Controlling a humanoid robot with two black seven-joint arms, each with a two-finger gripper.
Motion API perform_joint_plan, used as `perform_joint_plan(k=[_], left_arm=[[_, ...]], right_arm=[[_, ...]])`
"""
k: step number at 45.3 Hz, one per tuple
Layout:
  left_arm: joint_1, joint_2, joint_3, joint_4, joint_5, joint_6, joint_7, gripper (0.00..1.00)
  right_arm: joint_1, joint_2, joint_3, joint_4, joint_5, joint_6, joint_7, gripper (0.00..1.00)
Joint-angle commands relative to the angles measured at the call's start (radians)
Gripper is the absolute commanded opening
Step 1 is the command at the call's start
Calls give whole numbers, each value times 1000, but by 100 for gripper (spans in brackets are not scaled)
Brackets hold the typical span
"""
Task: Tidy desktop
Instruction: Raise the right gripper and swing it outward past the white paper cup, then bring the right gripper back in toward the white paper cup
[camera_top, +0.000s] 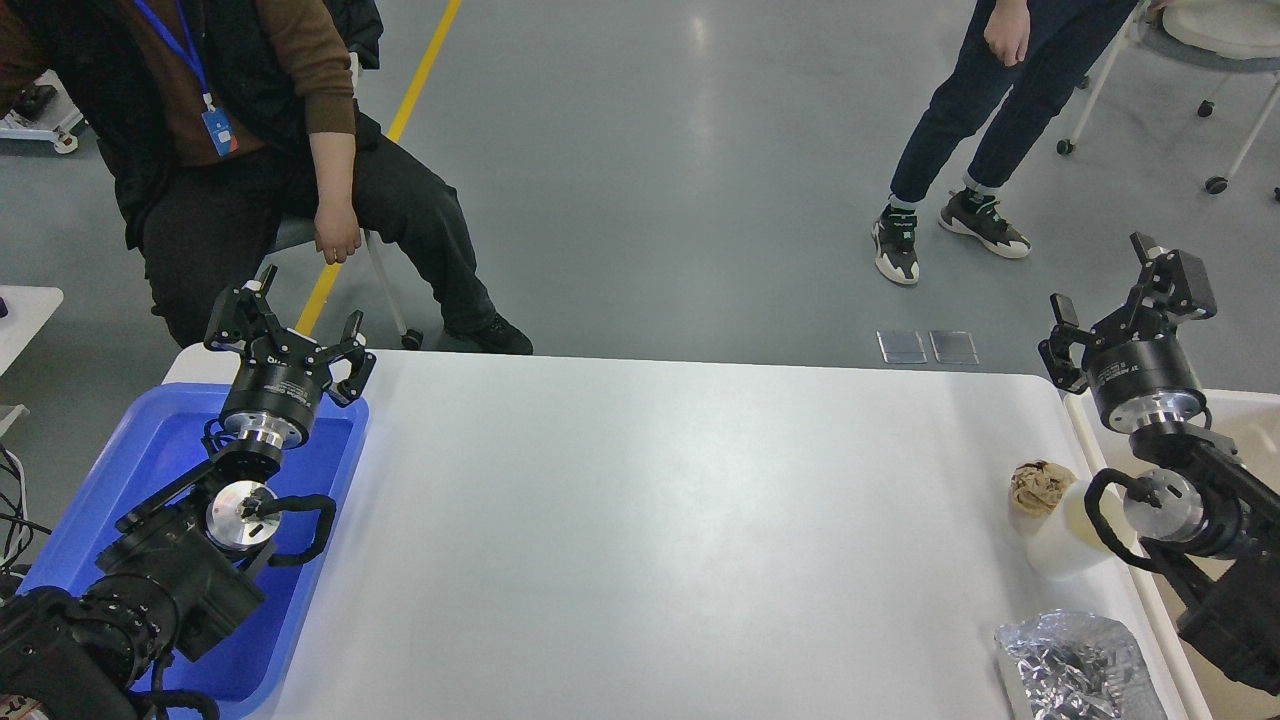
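While hovering with both arms raised and nothing gripped, waiting over the wide smooth white desktop. Left gripper hanging with fingers spread apart above the blue plastic tray, holding nothing. Right gripper likewise gaping and empty, poised near the beige-white bin, probably ready for dropping rubbish. Leaving 3 items lying near the desktop's right edge: a white paper cup, a ball of crumpled brown paper and a crinkled silver foil bag, all within likely reach of the right arm.
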Motion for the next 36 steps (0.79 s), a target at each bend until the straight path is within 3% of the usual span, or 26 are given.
perform_joint_plan(k=[1,11,18,28,36], left_arm=[[0,0,0,0,0,1,0,100],[0,0,0,0,0,1,0,100],[0,0,0,0,0,-1,0,100],[0,0,0,0,0,-1,0,100],[0,0,0,0,0,-1,0,100]], right_arm=[[6,-61,-17,10,-16,0,-2,100],[150,-245,-293,21,-16,-28,-5,100],[308,-314,-645,21,-22,-31,-8,100],[574,-321,-1274,13,-40,-29,-8,100],[677,-317,-1518,13,-135,-25,-8,100]])
